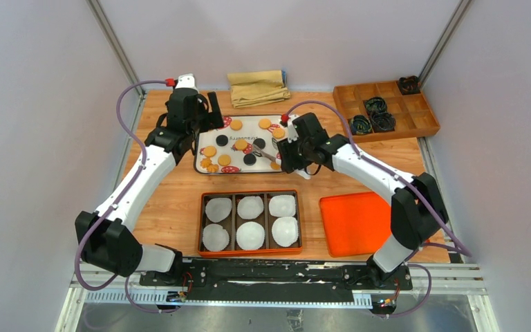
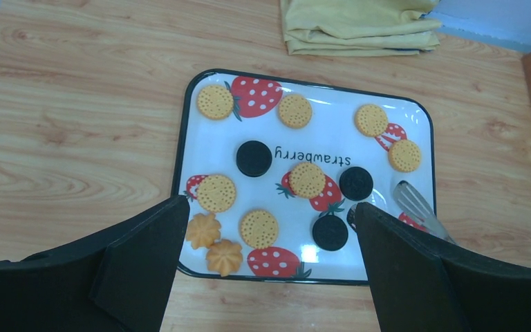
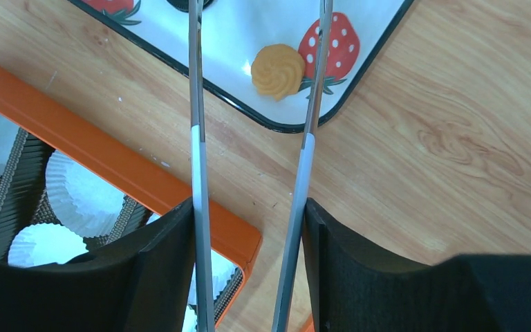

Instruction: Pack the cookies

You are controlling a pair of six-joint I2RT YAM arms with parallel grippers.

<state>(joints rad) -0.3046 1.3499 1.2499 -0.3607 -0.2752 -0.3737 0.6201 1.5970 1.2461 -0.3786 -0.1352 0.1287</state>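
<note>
Above the tray (image 2: 191, 117) of cookies (image 2: 254, 158), the left tool (image 2: 268, 207) is gaping open. The right tool (image 3: 245, 207) is clamping tongs (image 3: 196, 138).

White-black arms (image 1: 146, 171), purple cables (image 1: 119, 107)

Left claw (image 2: 269, 205) spread wide; right claw (image 3: 249, 206) clamped on tongs (image 3: 198, 152).

Your top camera sits above and behind the arm bases, looking down on the whole table (image 1: 173, 207). Your left wrist view faces down between its fingers (image 2: 138, 263), taking in the full tray (image 2: 207, 149). Right wrist is much closer, along the tongs (image 3: 197, 173), over the tray's near corner and box (image 3: 110, 162) rim. All three share the tray.
</note>
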